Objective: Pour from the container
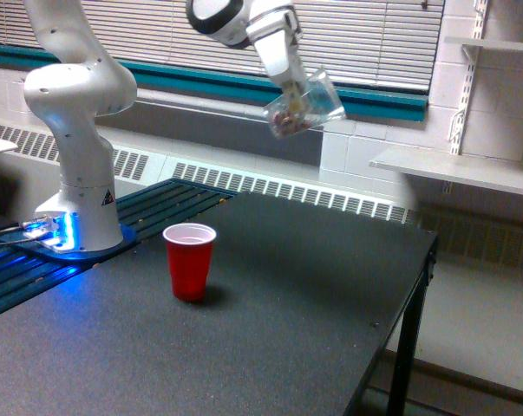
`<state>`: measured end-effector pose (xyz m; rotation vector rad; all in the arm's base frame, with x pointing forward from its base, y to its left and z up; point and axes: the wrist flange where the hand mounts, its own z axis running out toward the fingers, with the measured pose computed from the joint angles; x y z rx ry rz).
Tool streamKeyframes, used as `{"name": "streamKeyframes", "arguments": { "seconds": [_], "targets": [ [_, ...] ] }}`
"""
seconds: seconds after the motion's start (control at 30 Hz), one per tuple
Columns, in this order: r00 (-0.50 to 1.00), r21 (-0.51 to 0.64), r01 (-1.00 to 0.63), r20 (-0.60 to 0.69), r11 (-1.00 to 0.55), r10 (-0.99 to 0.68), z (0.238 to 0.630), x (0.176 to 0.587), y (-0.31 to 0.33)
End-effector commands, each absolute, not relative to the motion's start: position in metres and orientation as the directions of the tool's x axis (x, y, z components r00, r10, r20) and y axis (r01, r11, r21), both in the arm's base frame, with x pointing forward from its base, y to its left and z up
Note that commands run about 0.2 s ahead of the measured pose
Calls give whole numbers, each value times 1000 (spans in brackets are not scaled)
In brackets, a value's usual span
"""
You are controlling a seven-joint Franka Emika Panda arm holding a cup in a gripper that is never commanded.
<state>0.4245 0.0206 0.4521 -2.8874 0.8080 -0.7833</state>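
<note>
While the gripper (289,85) is closed around the clear plastic cup (304,104), the cup is held tilted high above the black table (313,312) | brownish-pink pieces (287,118) are seen inside | red cup (190,261) is standing upright below, toward the exterior view's left

The robot arm (79,104) has smooth white shells with rounded, thick joints. Its lower column (88,195) is a white cylinder that becomes wider toward the bottom, and it carries a small black triangular mark (107,198) on the side. The foot stands on a round blue base plate (88,247), where a bright blue light (57,227) glows. Near the top of the picture, a wrist joint (218,17) shows a dark grey ring between white parts. The last link (274,48) is a white, boxy piece.
</note>
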Motion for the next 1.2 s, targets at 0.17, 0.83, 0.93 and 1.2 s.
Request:
{"name": "streamKeyframes", "arguments": {
  "seconds": [0.17, 0.83, 0.93, 1.2],
  "targets": [
    [771, -119, -455, 443, -882, -458, 431, 397, 13],
    [783, -49, -523, 368, -851, -502, 396, 334, -6],
    [780, -39, -536, 359, -843, -512, 392, 327, -8],
    [780, -8, -564, 324, -826, -536, 383, 308, -14]
  ]
}}
